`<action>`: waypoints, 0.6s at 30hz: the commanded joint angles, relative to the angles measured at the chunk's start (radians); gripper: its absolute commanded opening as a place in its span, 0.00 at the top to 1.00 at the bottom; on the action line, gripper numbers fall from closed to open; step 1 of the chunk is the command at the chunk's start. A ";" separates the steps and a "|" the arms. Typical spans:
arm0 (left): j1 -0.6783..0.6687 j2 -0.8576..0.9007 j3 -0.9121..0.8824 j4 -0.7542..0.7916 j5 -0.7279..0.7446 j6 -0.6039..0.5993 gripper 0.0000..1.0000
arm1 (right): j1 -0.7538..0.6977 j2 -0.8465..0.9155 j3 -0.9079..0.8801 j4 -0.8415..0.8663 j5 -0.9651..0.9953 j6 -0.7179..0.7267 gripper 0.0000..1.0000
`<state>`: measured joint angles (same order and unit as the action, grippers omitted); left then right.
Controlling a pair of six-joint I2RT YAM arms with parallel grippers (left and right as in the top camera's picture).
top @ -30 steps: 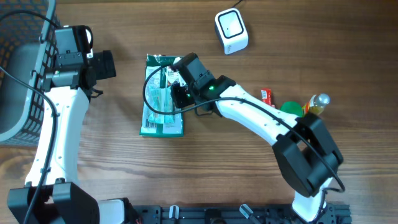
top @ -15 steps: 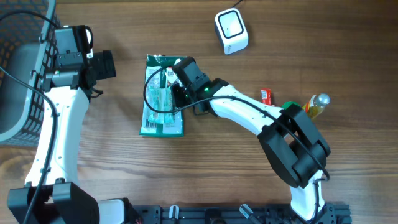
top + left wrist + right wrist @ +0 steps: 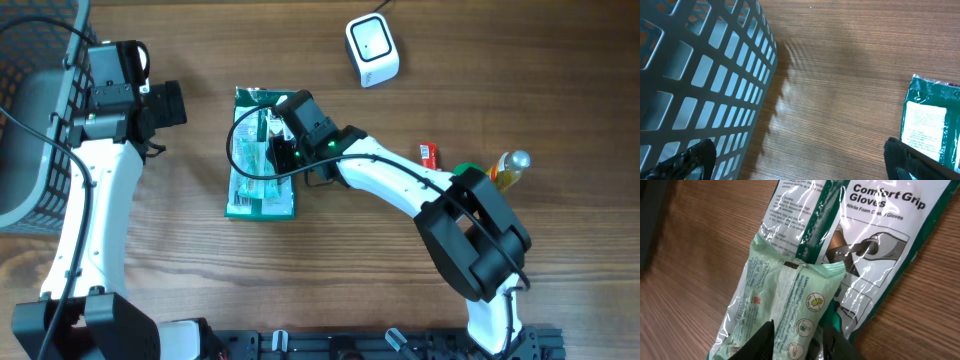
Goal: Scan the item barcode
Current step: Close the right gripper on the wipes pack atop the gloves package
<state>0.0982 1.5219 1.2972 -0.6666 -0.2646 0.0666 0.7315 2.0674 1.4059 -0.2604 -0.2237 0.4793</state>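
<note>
- One grey basket (image 3: 30,110) stands at the far left edge of the surface (image 3: 200,280). Its lattice wall fills the left side of the left wrist view.
- The left gripper (image 3: 796,150) hovers just right of the basket with its fingers spread wide, and nothing sits between them.
- There are two packs in the middle. A green glove pack (image 3: 262,200) lies flat on the surface, and a pale green packet (image 3: 785,305) rests on top of it, hiding part of its print.
- The right gripper (image 3: 799,330) is narrowed above the right edge of the pale packet, one finger over it and one past the edge. A black cable loops over both packs in the overhead view.
- One white scanner (image 3: 372,48) sits at the back, to the right of the packs and well apart from them.
- Three small things lie at the far right: a red sachet (image 3: 429,153), a green object (image 3: 463,171) partly hidden by the right arm, and a small bottle (image 3: 510,165).
</note>
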 commanded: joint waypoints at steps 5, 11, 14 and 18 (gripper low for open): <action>0.000 -0.002 0.002 0.003 -0.002 0.008 0.00 | 0.002 0.047 -0.008 0.007 -0.026 0.021 0.65; 0.000 -0.002 0.002 0.003 -0.002 0.008 0.00 | 0.003 0.087 -0.008 0.027 -0.090 0.021 0.67; 0.000 -0.002 0.002 0.003 -0.002 0.008 0.00 | 0.003 0.087 -0.007 0.032 -0.090 0.021 0.74; 0.000 -0.002 0.002 0.003 -0.002 0.008 0.00 | 0.003 0.087 -0.007 0.037 -0.117 0.022 0.77</action>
<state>0.0982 1.5219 1.2972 -0.6666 -0.2646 0.0666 0.7315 2.1330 1.4052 -0.2298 -0.2996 0.5007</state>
